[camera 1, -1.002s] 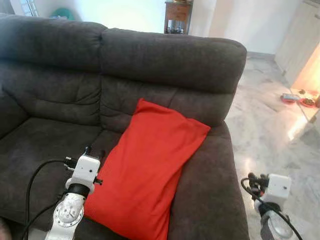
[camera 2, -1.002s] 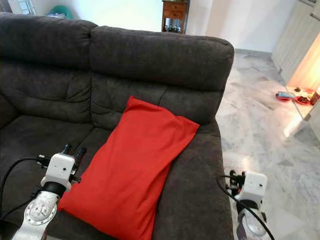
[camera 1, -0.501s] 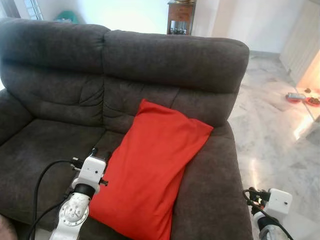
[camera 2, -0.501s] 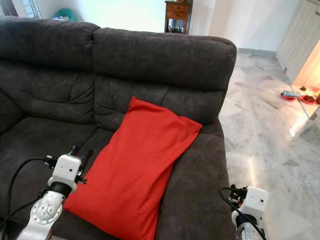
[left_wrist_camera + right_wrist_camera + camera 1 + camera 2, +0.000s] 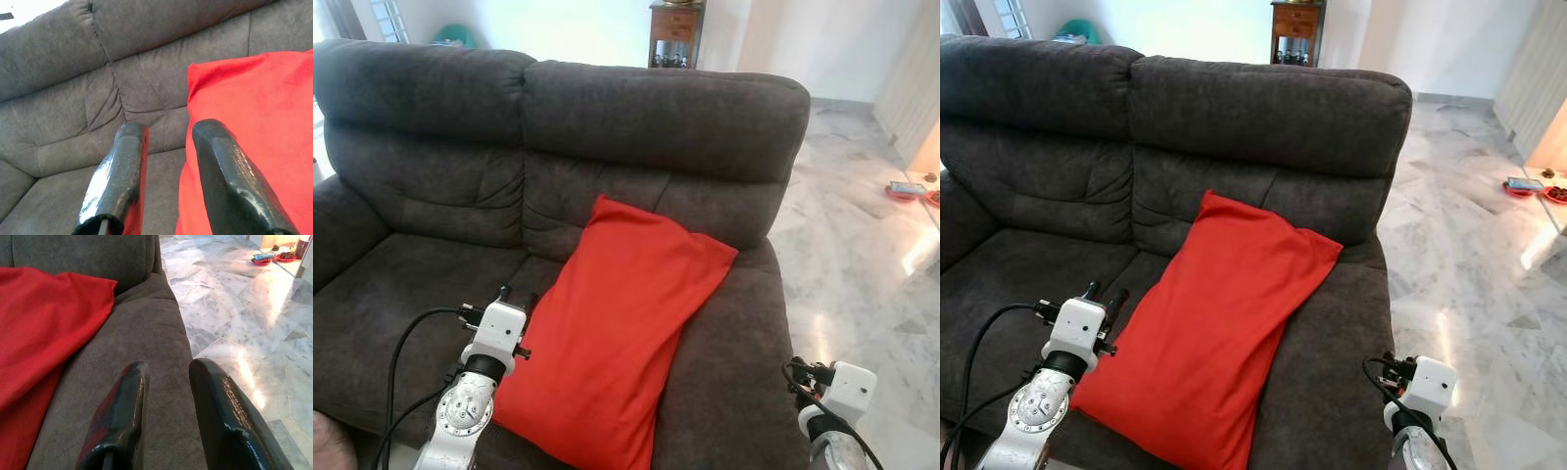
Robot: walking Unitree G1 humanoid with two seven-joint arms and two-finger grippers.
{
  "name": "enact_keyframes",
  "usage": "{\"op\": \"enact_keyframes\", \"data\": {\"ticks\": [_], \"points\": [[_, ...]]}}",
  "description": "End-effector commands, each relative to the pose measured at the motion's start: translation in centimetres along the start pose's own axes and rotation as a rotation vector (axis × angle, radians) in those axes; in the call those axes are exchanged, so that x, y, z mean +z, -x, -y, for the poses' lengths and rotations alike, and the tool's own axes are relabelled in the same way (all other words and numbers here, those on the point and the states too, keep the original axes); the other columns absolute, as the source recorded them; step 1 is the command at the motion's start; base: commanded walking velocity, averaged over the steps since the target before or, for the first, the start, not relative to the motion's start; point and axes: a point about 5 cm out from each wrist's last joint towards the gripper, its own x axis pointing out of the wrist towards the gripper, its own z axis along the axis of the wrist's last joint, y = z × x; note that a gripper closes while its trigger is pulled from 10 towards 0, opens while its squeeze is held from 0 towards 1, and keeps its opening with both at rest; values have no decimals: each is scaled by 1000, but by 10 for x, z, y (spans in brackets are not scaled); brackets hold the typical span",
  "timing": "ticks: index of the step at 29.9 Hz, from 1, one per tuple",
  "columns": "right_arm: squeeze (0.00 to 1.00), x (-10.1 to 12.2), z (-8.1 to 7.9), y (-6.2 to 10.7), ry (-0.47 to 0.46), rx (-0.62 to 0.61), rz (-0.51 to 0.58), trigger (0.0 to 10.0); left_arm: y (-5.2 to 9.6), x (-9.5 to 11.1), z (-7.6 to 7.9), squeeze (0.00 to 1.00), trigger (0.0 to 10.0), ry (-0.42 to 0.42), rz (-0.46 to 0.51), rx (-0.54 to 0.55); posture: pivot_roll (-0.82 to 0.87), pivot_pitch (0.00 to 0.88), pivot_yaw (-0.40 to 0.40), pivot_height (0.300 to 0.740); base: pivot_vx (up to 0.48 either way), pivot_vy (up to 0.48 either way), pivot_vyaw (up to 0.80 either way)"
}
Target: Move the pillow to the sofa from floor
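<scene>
Head views: red pillow [image 5: 622,338] lies on the dark grey sofa [image 5: 666,117], leaning slantwise from the seat up against the backrest and right armrest — off the floor [image 5: 862,245] already. Left gripper [image 5: 514,296] hovers just beside the pillow's left edge; right gripper [image 5: 1386,367] hangs low off the sofa's right side, over the marble.

Left wrist view: two black fingers [image 5: 122,171] spread apart, nothing between them; pillow edge just past the right-hand one.

Right wrist view: fingers [image 5: 215,406] likewise parted and empty, pointing along the armrest.

Judgement: placing step looks complete — pillow released and resting. Next move calls only for drawing both arms clear without snagging the fabric.
</scene>
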Motion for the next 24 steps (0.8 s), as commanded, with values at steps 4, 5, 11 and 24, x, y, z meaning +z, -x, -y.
{"op": "enact_keyframes", "data": {"ticks": [4,5,11,24], "points": [[0,2,-6,-5,-11,7,6,10000,-2,-3,4,0,10000,6,-9,-5,133,0,-26,738,0,0,0],[0,3,-9,-7,-10,15,8,10000,-3,-2,3,0,10000,4,-6,-3,132,0,-25,738,0,0,0],[0,4,-13,-8,-13,20,9,10000,-4,-1,1,0,10000,0,3,2,134,0,-29,738,0,0,0],[0,4,-12,-9,-14,17,10,10000,-1,-3,4,0,10000,1,0,0,135,0,-34,738,0,0,0]]}}
